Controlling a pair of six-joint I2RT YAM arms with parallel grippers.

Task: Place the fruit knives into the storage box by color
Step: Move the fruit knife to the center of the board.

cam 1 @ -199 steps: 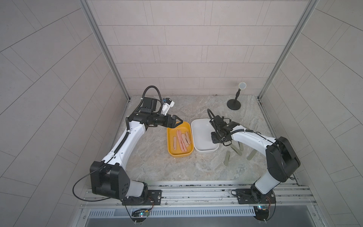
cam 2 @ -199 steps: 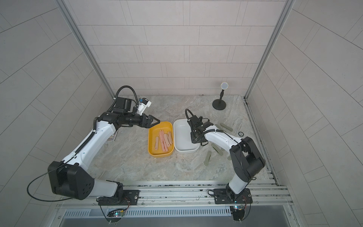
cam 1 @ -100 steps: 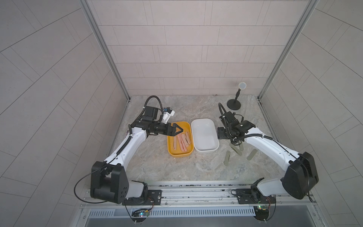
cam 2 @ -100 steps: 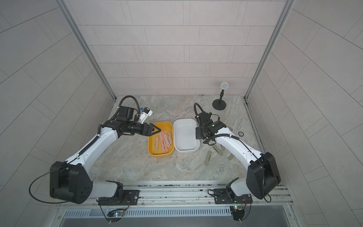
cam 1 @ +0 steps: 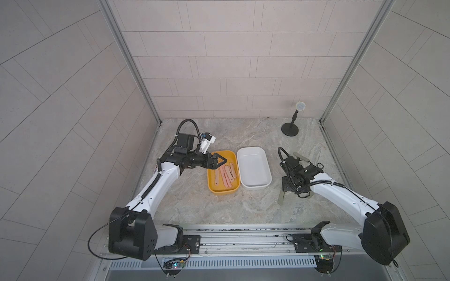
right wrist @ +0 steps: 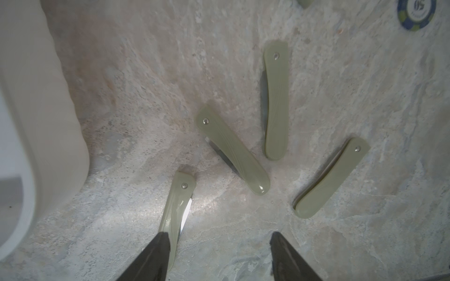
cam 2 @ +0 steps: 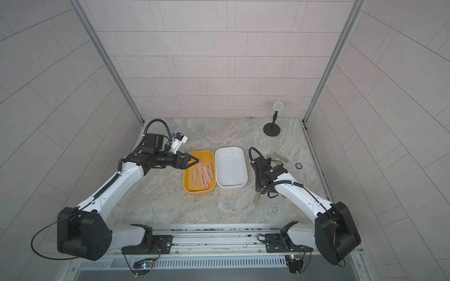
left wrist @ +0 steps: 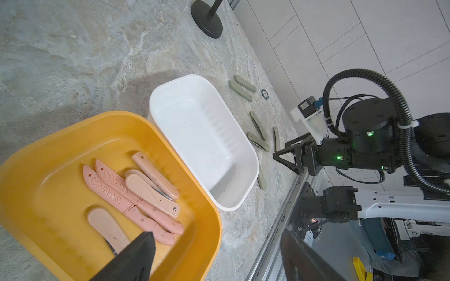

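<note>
Right wrist view: the right fingers (right wrist: 151, 258) stand spread above the marble-patterned table (right wrist: 146, 73), with only bare table between them. One dark tip overlaps the end of a folded grey-green fruit knife (right wrist: 176, 209); whether it touches cannot be told. Three more grey-green knives (right wrist: 232, 150) lie fanned just beyond, each apart from the others. A blue-edged round chip (right wrist: 416, 9) sits further out. The wall of the white storage box (right wrist: 48, 121) runs alongside, near the closest knife but apart from it.

Left wrist view: the left fingers (left wrist: 131, 258) are likewise spread and grip nothing. They are poised over the yellow storage box (left wrist: 60, 136), above its rim on the left arm's side. Inside lie the salmon-pink fruit knives (left wrist: 146, 192) in a loose overlapping pile. Several are folded, and two are opened out full length with "CERAMIC" moulded on the blade. The white storage box stands just beside it, long side to long side, its ribbed floor showing. A further pair of grey-green sticks (left wrist: 239, 91) lies side by side past the fanned group.

In both top views the two boxes sit mid-table between the arms, the yellow one on the left arm's side. A black stand (cam 1: 289, 127) with a round head occupies the far right corner.
</note>
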